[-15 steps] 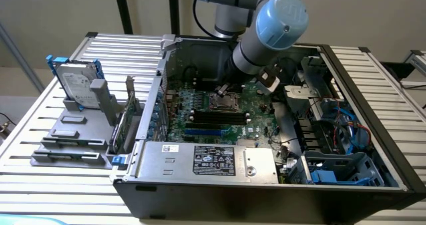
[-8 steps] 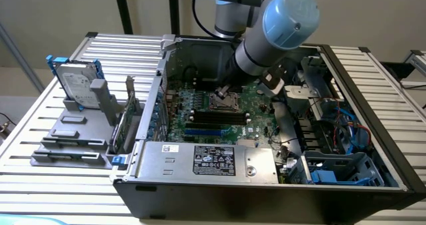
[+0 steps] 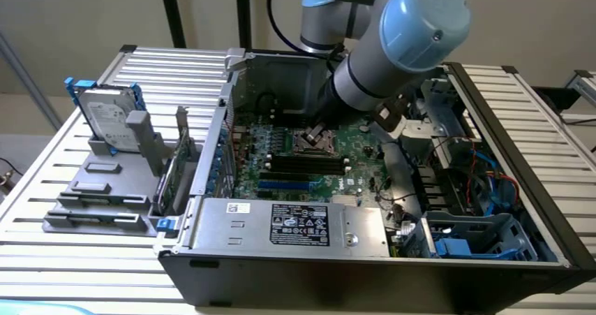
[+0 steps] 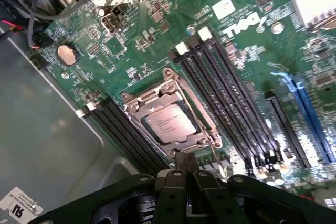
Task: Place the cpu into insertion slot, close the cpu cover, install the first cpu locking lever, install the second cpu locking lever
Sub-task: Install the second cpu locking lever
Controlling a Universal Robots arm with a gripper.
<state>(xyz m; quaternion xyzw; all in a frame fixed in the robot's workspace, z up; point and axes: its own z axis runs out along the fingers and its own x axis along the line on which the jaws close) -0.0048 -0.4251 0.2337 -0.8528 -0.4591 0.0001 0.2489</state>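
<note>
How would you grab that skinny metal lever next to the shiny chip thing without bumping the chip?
Probably by its free hooked end, just past the corner of the cpu cover nearest the tool. Come down from above and from outside the frame, on the side of the long black memory slots. The lever is a thin wire standing partly raised, so that bent tip reaches out past the cover's corner, clear of the cpu.

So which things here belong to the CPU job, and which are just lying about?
Job:
- silvery square cpu seated in the socket
- silvery metal cpu cover framing it
- shut black gripper beside it

Lying about:
- long black memory slots
- grey labelled metal box
- grey hard drive
</note>
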